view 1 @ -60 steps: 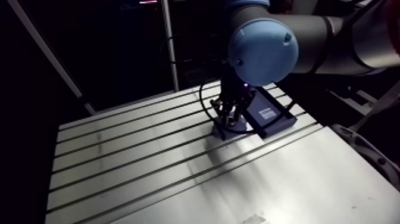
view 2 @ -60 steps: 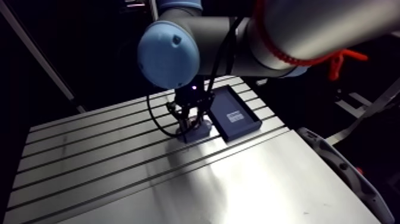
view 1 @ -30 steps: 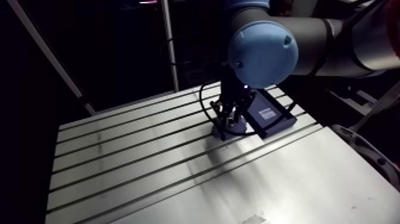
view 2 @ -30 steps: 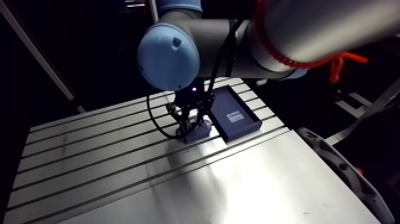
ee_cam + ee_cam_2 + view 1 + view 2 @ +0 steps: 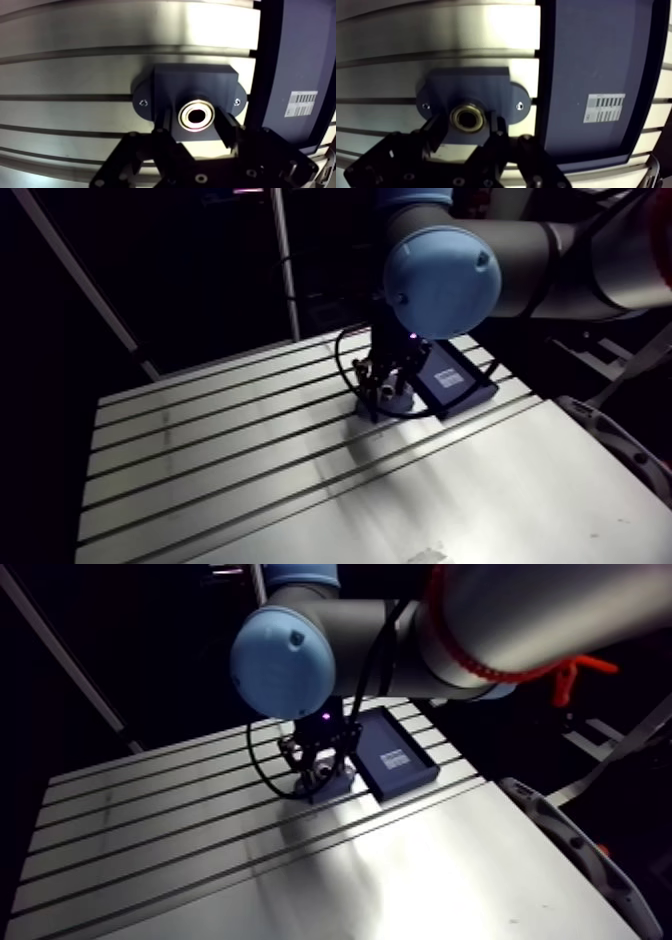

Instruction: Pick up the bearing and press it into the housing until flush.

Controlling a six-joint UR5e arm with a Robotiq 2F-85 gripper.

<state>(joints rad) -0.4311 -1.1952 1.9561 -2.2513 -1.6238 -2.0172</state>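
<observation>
In the wrist view a dark blue-grey housing (image 5: pixel 195 87) with two screwed ears lies on the slotted table. A metal ring bearing (image 5: pixel 196 116) sits in its bore, under my gripper (image 5: pixel 196 127). The gripper is open: one dark fingertip (image 5: pixel 165 124) stands on each side of the bearing with a narrow gap, and nothing is held. Whether the bearing is level with the housing face I cannot tell. In the arm view the gripper (image 5: pixel 318 769) hangs just over the housing (image 5: pixel 335 779) near the table's far side.
A shallow dark blue tray (image 5: pixel 295 60) with a white label (image 5: pixel 302 103) lies right beside the housing; in the arm view this tray (image 5: pixel 395 759) is at the far right of the table. Dark slots (image 5: pixel 230 450) cross the aluminium table.
The gripper has moved slightly down toward the housing. Housing and tray have not moved.
</observation>
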